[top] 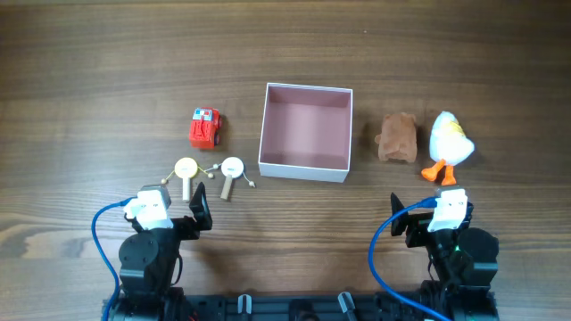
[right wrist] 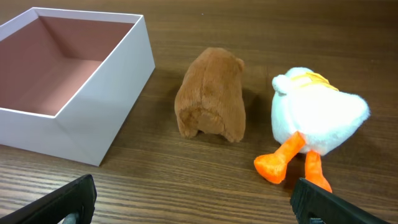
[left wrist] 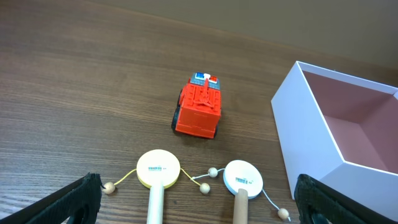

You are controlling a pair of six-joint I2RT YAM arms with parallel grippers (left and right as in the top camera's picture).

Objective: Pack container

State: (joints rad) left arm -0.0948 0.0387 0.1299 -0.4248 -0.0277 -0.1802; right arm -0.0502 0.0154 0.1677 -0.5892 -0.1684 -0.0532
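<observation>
1. left claw (left wrist: 198,193): left of the box and nearer the robot than it. jaws spread wide, nothing between them, nothing held.
2. truck (top: 205,127): red, on its wheels on the table (top: 89,71). it is left of the box, level with the box's middle and apart from it.
3. yellow drum (top: 186,168): a small rattle lying flat, left of the box's near left corner. wooden handle points toward the robot, with beads on cords at its sides.
4. pale drum (top: 232,166): a like rattle with a pale blue face, between the yellow drum and the box's near left corner. it does not touch the box.
5. box (top: 303,167): stands on the table between the two arms' sides, farther from the robot than both claws. open top up, white walls, pink inside.
6. plush (top: 398,138): brown, just right of the box with a narrow gap between them.
7. duck (top: 449,141): white, right of the box beyond the plush, orange feet toward the robot.
8. right claw (right wrist: 193,193): right of the box and nearer the robot. jaws wide apart, gripping nothing.
</observation>
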